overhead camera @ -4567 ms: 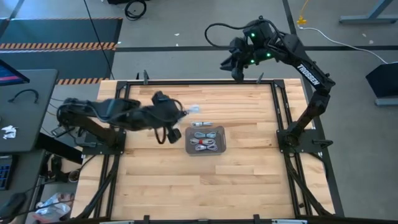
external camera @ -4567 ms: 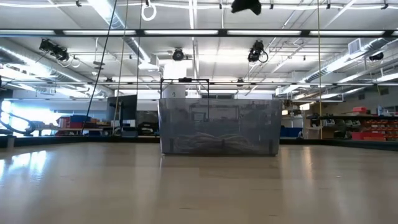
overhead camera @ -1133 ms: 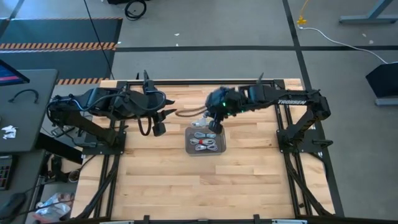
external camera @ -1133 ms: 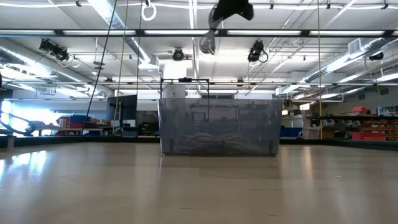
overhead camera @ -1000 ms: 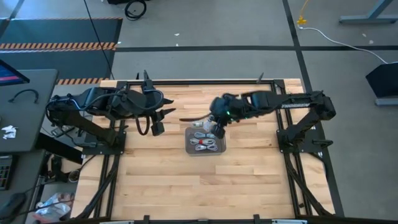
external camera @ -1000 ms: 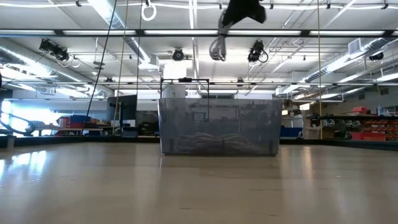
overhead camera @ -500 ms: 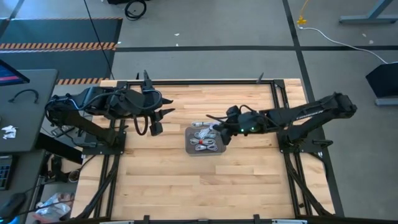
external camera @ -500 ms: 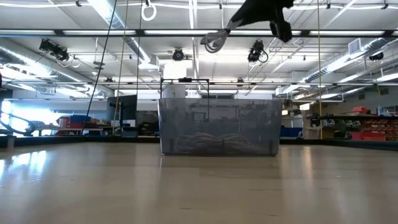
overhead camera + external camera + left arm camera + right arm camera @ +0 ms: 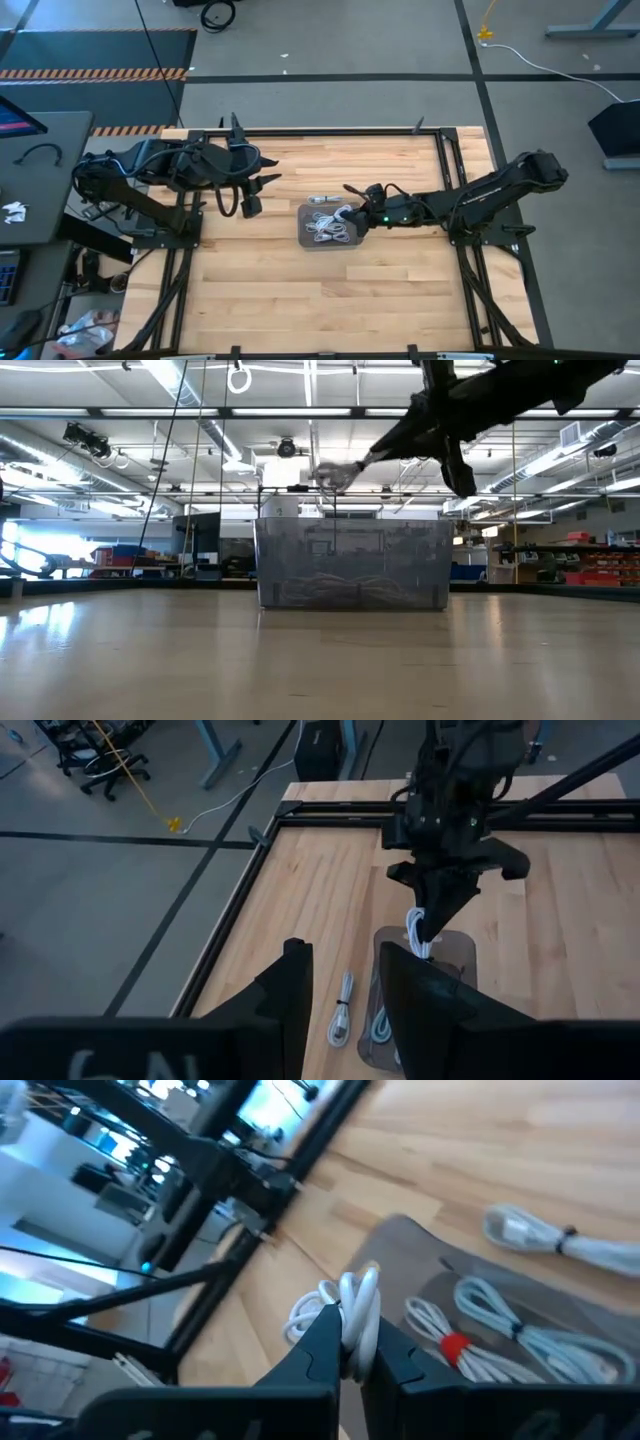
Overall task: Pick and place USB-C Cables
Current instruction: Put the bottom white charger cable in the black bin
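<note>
Reaching low across the table [image 9: 300, 290] from its right side, the right arm holds its gripper [image 9: 352, 211] over the grey tray [image 9: 306, 238], its fingers [image 9: 322, 1332] pinched on a small coil of white cable [image 9: 352, 1312]. In the low view that coil [image 9: 333, 474] hangs in the air above the tray's rim [image 9: 350, 520], not touching it, and the left wrist view shows the same bundle [image 9: 415, 934] dangling from the gripper [image 9: 432, 916] just over the tray [image 9: 448, 942]. Inside the tray lie more coiled cables [image 9: 326, 228]; the right wrist view shows one with a red bit [image 9: 453, 1346] lying among them, with others beside it. One more coiled cable [image 9: 321, 199] lies on the bare wood just beside the tray's far edge, outside it; the left wrist view shows it [image 9: 343, 1008] stretched along the tray's side, and the right wrist view shows it [image 9: 555, 1238] beyond the tray's rim. The left arm waits over the left part of the table, well apart from the tray, its gripper [image 9: 252, 198] holding nothing, with its two dark fingers [image 9: 290, 992] standing apart with a clear gap between them.
</note>
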You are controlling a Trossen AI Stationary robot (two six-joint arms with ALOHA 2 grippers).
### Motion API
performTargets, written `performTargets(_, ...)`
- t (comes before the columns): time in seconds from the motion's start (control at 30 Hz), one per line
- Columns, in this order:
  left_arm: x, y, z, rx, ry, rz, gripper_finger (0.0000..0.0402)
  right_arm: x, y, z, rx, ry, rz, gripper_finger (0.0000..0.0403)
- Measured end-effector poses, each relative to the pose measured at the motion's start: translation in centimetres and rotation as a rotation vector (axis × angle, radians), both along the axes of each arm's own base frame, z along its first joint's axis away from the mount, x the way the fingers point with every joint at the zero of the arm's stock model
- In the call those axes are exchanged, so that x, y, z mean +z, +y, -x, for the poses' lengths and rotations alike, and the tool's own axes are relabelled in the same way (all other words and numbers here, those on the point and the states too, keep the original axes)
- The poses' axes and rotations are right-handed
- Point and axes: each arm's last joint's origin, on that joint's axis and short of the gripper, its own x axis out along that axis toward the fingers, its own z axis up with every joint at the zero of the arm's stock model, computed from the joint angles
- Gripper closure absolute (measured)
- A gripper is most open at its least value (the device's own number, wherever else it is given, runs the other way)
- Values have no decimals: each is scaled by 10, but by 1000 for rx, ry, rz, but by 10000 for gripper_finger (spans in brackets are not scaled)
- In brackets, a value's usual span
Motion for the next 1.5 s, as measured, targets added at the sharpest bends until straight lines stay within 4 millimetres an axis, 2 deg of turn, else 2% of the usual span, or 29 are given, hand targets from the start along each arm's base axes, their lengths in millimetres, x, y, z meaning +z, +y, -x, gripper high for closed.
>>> performTargets(0.27, 0, 0, 0, 0, -3, 0, 278, -19, 1, -12, -34, -1, -34, 385)
performTargets(0.4, 0, 0, 0, 2, -5, 3, 278, -34, 2, -21, -64, -4, -76, 385)
performTargets(0.8, 0, 0, 0, 9, -5, 15, 278, -62, 8, -31, -269, 10, -154, 385)
performTargets(1.1, 0, 0, 0, 9, -8, 14, 278, -60, 15, -37, -344, 138, -142, 385)
performTargets(1.5, 0, 0, 0, 1, 3, -2, 278, -51, 22, -45, -298, 181, -182, 385)
